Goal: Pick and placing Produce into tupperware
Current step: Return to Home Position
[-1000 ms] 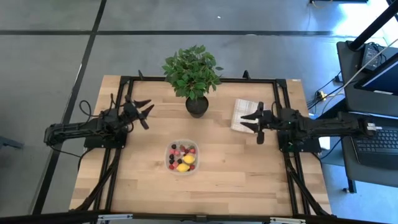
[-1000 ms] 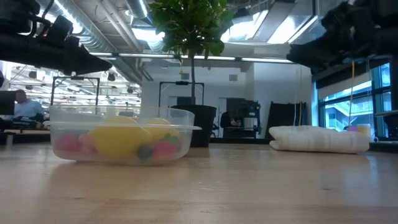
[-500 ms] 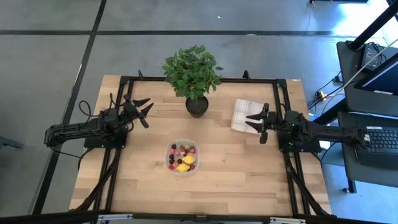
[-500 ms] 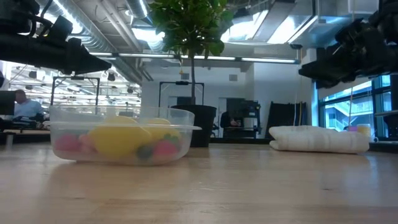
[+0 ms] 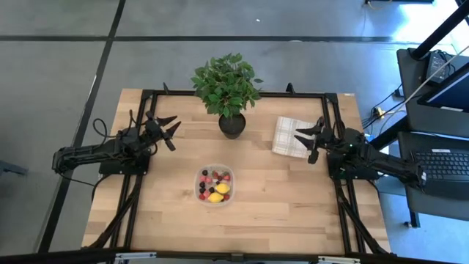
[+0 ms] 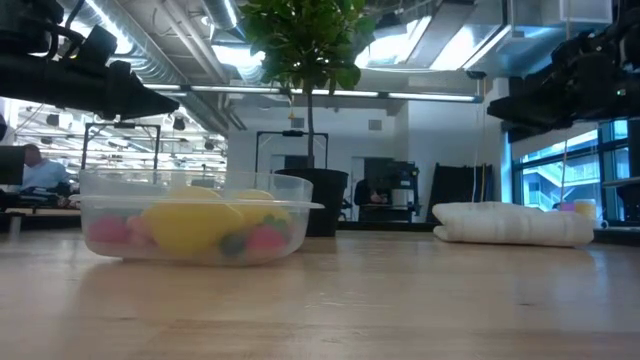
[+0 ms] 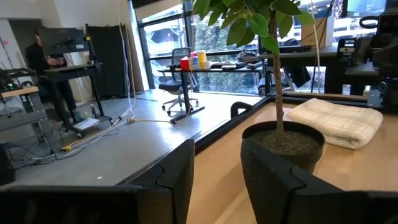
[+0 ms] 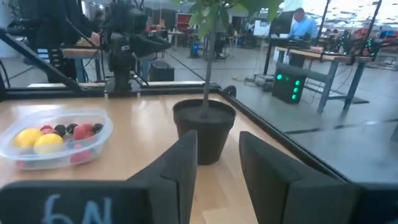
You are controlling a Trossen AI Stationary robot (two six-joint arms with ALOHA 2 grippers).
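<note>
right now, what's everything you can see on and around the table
table: one, light wood, under both arms
container: one, clear plastic, middle of the table toward the front
fruit pieces: many, red, dark and pink plus two yellow, inside the container
potted plant: one, green leaves, dark pot, back middle
cloth: one, white checked, folded, right of the plant
left gripper: open, empty, above the table's left side
right gripper: open, empty, above the cloth's right edge
</note>
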